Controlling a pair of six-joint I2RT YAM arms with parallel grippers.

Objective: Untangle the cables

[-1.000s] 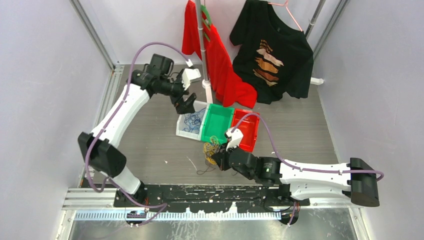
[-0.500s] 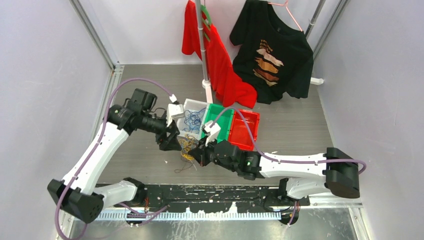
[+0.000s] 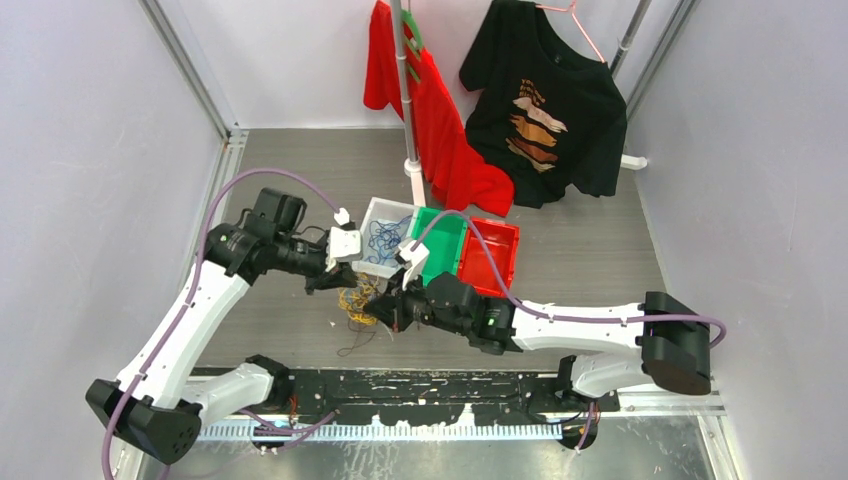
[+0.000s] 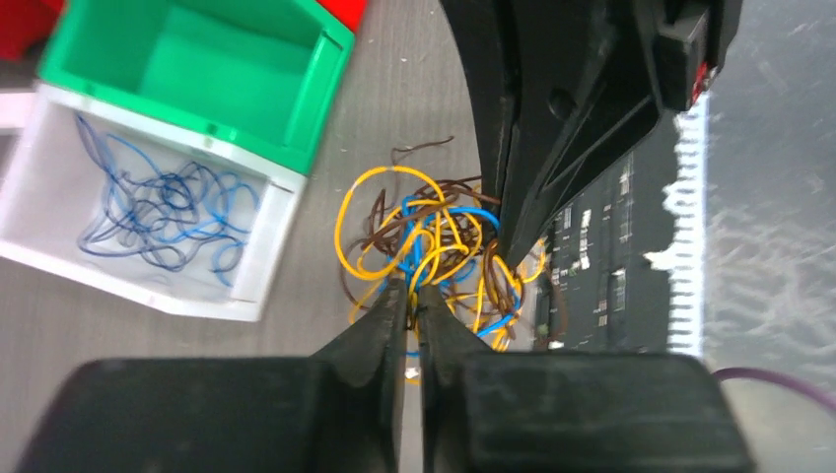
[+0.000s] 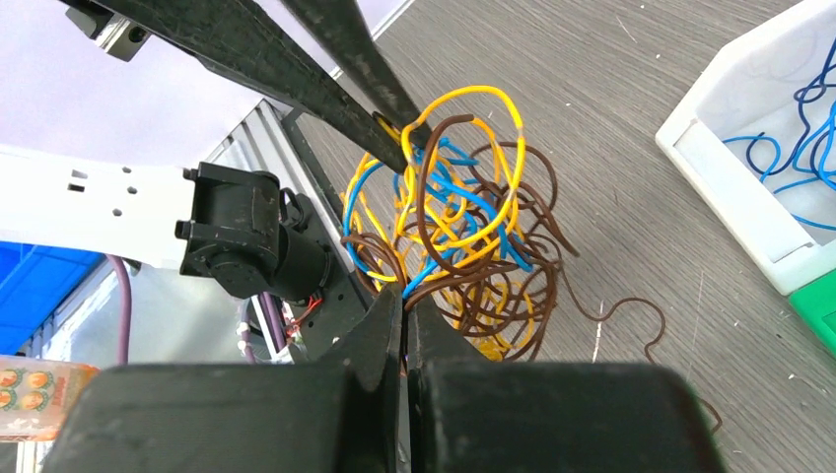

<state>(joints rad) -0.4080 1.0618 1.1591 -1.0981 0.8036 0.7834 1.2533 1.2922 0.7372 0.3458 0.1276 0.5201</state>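
Yellow, blue and brown cables (image 3: 357, 302): one knotted bunch just beside the white bin (image 3: 392, 206), on its near side.
Hold: right gripper (image 5: 404, 296), fingers pinched tight on the lower strands.
Change: left gripper (image 4: 411, 291) has come from over the white bin; its fingers have narrowed from wide onto a yellow strand.
Meaning: we judge the bunch ready to pull apart.
White bin contents: blue cables (image 4: 163, 212).
Green bin (image 4: 301, 113), red bin (image 3: 490, 265): alongside the white bin; we see no cables inside.
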